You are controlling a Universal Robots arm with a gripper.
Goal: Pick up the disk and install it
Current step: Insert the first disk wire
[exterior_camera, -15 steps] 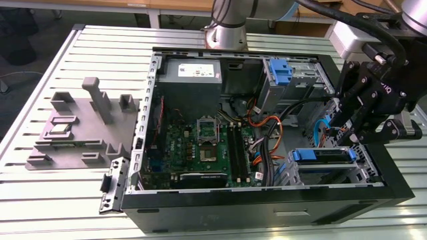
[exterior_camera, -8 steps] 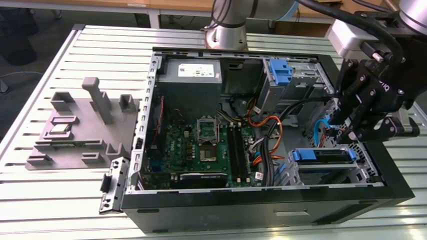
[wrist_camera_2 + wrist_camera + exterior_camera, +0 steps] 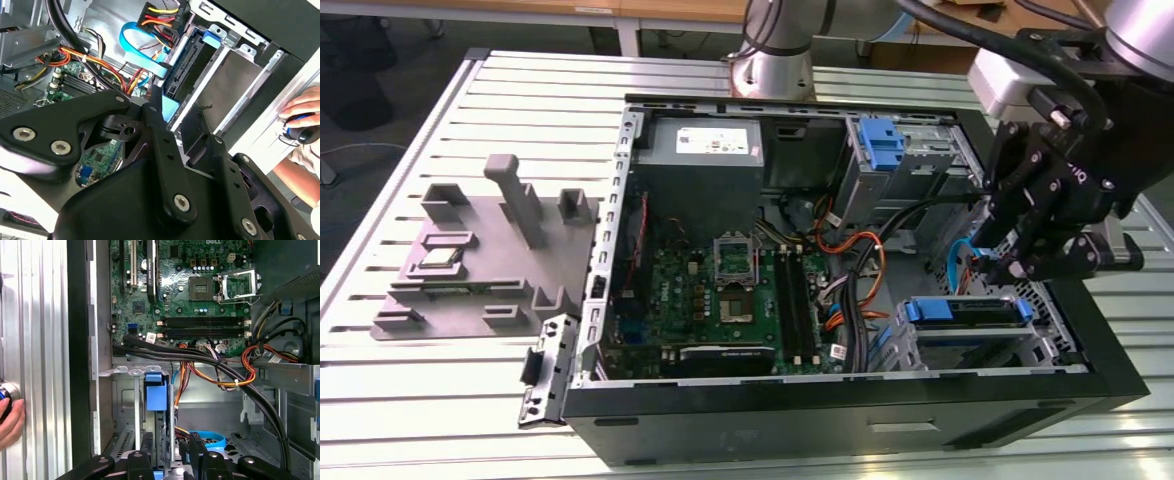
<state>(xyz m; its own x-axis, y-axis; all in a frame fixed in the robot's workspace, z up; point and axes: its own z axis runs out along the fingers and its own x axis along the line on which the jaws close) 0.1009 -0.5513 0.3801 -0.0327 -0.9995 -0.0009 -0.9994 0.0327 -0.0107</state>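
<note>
The disk (image 3: 967,312), a drive in a blue plastic carrier, sits in the drive bay at the near corner of the open computer case (image 3: 854,410), on the exterior view's right. In the second wrist view the disk (image 3: 182,75) shows its dark connector side and blue frame. Seen edge-on in the first wrist view, the disk (image 3: 155,392) stands in the bay with its blue tab up. My black gripper (image 3: 1014,272) hangs just above it. In both wrist views the gripper (image 3: 172,455) (image 3: 175,120) is open, with a gap beside the disk's edge.
Bundles of orange, black and blue cables (image 3: 240,375) run past the bay over the motherboard (image 3: 720,290). A grey power supply (image 3: 700,145) and a bare blue bracket (image 3: 881,140) sit at the case's far side. A grey fixture (image 3: 480,250) lies on the slatted table. A person's hand (image 3: 300,107) rests outside the case.
</note>
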